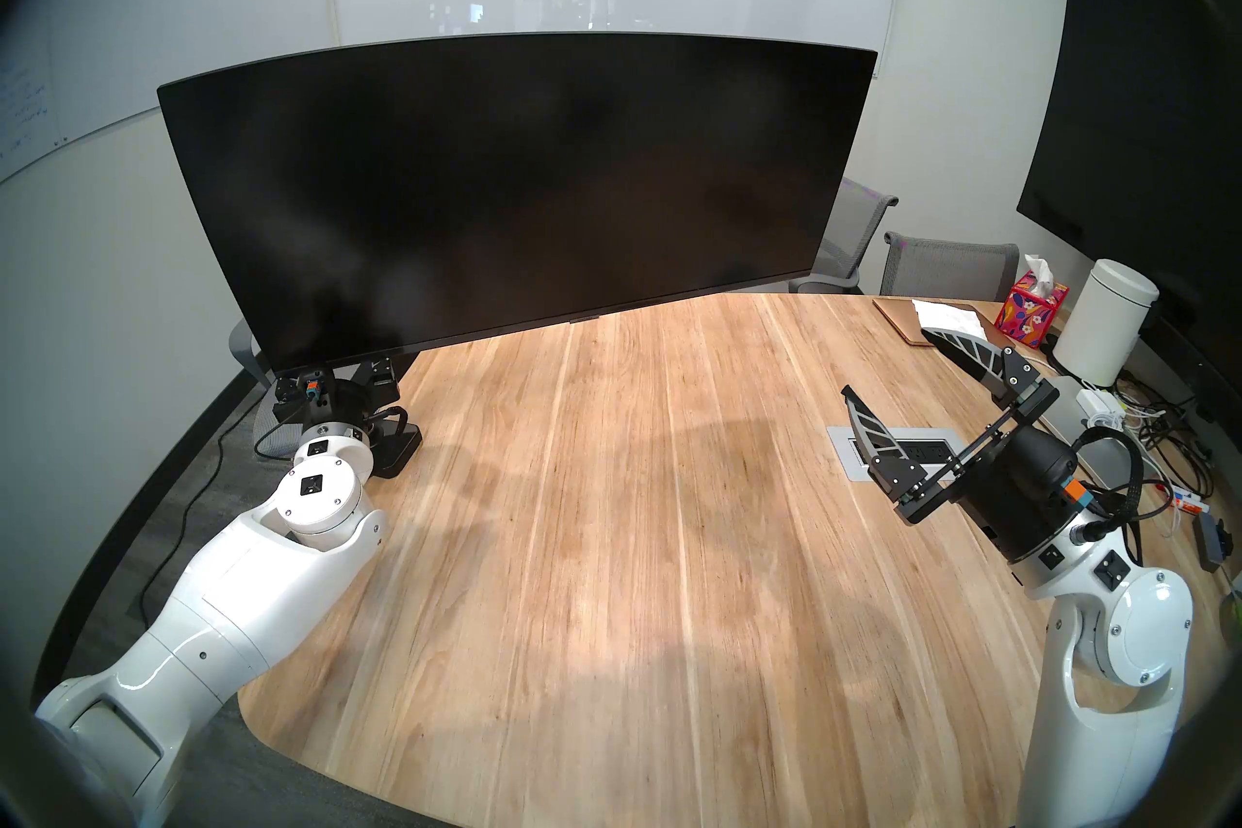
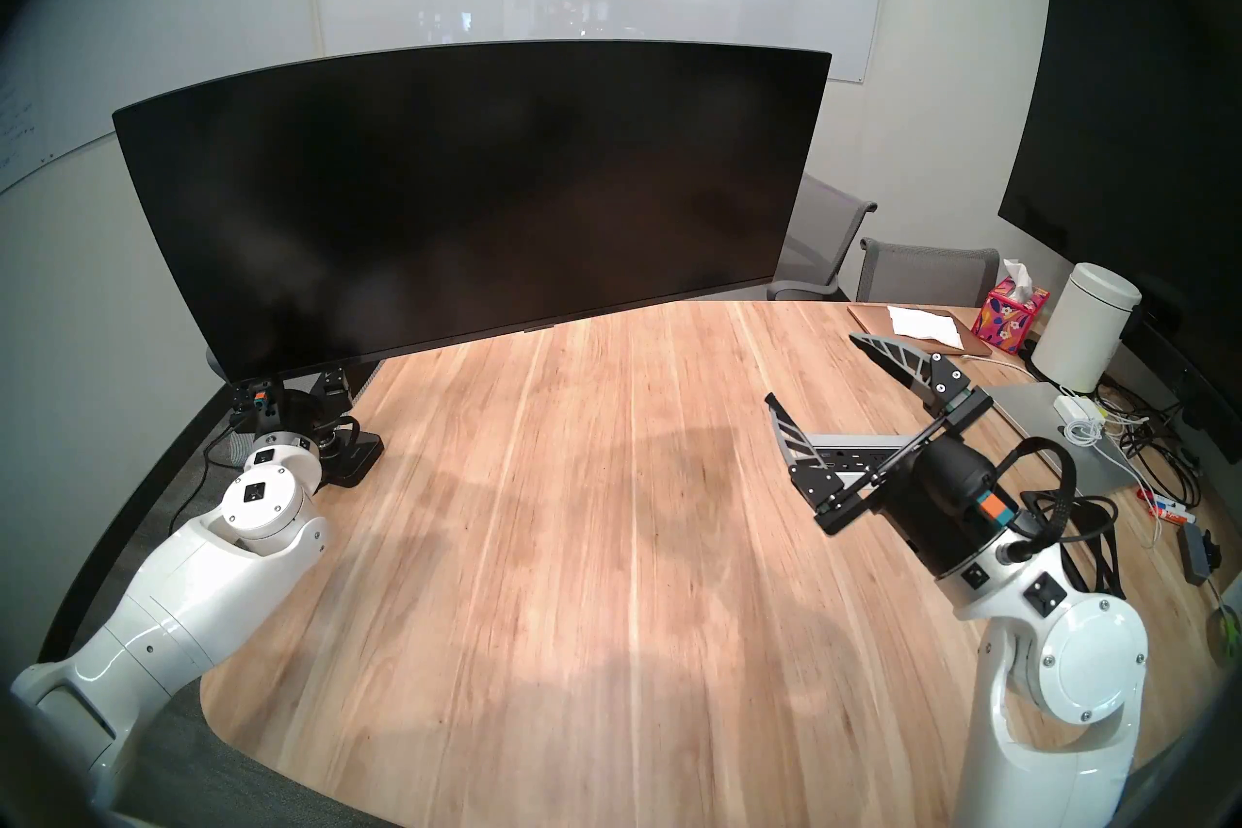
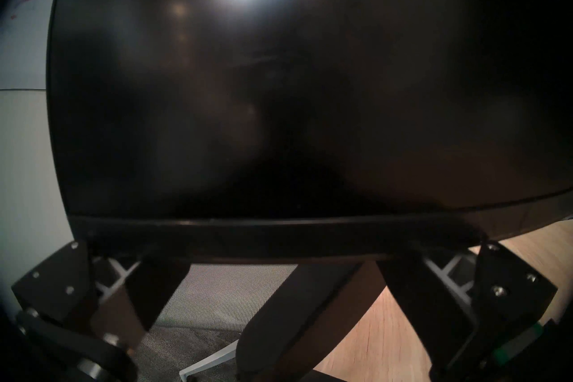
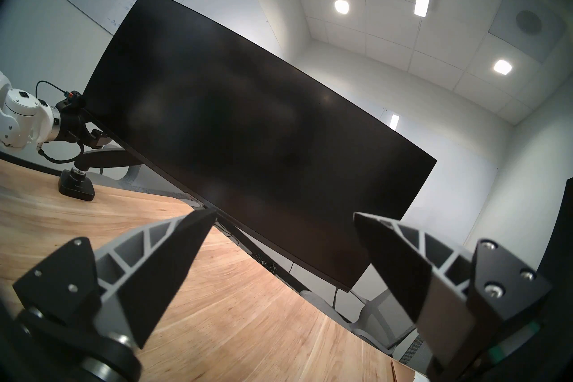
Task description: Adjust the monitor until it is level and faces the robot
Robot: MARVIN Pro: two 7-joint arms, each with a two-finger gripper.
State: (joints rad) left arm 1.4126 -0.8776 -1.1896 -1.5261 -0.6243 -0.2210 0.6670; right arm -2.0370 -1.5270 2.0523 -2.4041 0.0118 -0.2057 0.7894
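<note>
1. The wooden table [image 1: 605, 504] fills most of the head views and carries the monitor and its clamp base.
2. The monitor [image 1: 517, 188] hangs over the table's far-left part, its screen dark. It is tilted, with its left end low near the tabletop and its right end raised.
3. The wall-mounted screen [image 1: 1142, 101] sits far to the monitor's right, beyond the table's right edge.
4. The right gripper [image 1: 921, 383] floats above the table, in front of and below the monitor's right end and well apart from it, fingers [image 4: 173, 263] spread wide with nothing between them.
5. The left gripper [image 1: 336, 386] is at the monitor's lower left corner. Its fingers [image 3: 155, 288] stand apart, reaching up under the bottom edge; they do not grip it.
6. The clamp base [image 4: 76, 186] sits on the table just below that corner.
</note>
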